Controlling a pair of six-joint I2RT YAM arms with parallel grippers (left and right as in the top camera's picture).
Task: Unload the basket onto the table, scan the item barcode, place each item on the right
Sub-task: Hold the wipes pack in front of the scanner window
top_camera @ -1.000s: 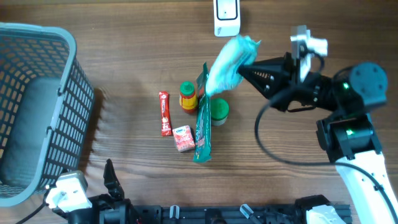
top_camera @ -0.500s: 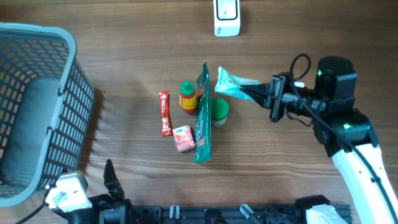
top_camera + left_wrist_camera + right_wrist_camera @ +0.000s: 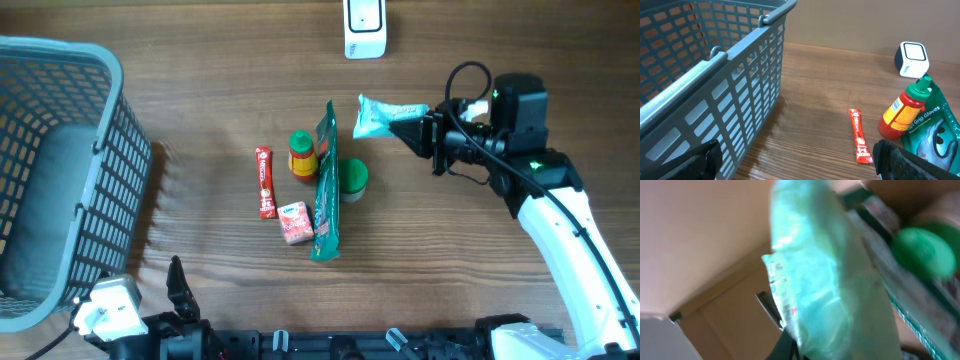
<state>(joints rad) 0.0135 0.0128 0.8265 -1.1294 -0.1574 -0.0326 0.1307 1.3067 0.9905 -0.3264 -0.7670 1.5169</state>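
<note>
1. The right end effector (image 3: 420,128) is clamped on one end of a pale green pouch (image 3: 383,114). The pouch sticks out sideways toward the middle of the counter (image 3: 210,70).
2. In the right wrist view the pouch (image 3: 815,295) fills most of the frame and is blurred. No barcode can be made out on it.
3. The white scanner (image 3: 365,27) stands at the far edge of the counter. The pouch is apart from it, to its right and nearer the robot.
4. The left end effector (image 3: 800,167) is well above the counter at the near left, beside the grey basket (image 3: 122,160). Its fingers (image 3: 702,160) are spread wide apart and hold nothing.
5. These lie grouped at the centre of the counter:
   - a red sachet (image 3: 265,182)
   - a small pink carton (image 3: 295,222)
   - a red sauce bottle (image 3: 302,155) with a green cap
   - a long green glove packet (image 3: 326,195)
   - a round green lid (image 3: 353,177), just beside the packet on its right
6. The held pouch's free end is near the top of the glove packet. They do not touch.
</note>
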